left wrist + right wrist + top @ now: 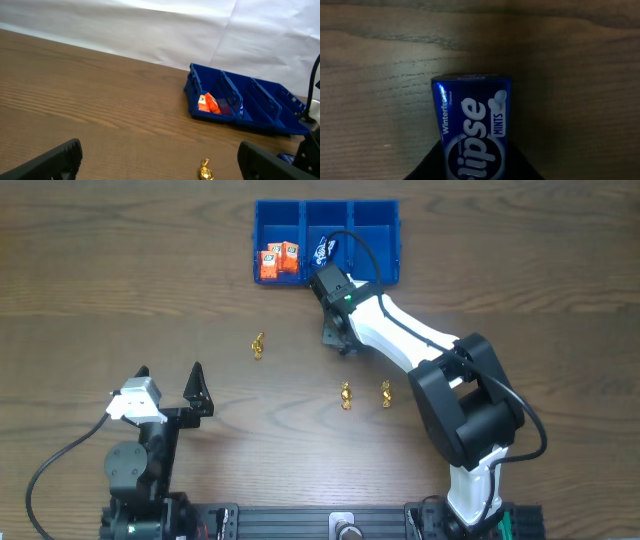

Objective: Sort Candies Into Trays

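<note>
The right fingers (427, 172) pinch a blue mint box (472, 125) over the worktop (100, 290), near the tray (327, 203). The left fingers (198, 385) are spread, well apart from three gold candies (258, 345).

Alt text: A robot test bench, probably in a lab or work room rather than a home. I work at a plain wood-grain tabletop (120, 270). My left arm (140, 465) and right arm (470, 410) stand on a black mounting rail (330, 520) at its near edge, and a loose black cable (38, 475) loops beside it. A creased white backdrop (125, 25) hangs behind. A blue three-compartment tray (327, 203), the parts-bin kind, sits at the far side.
</note>
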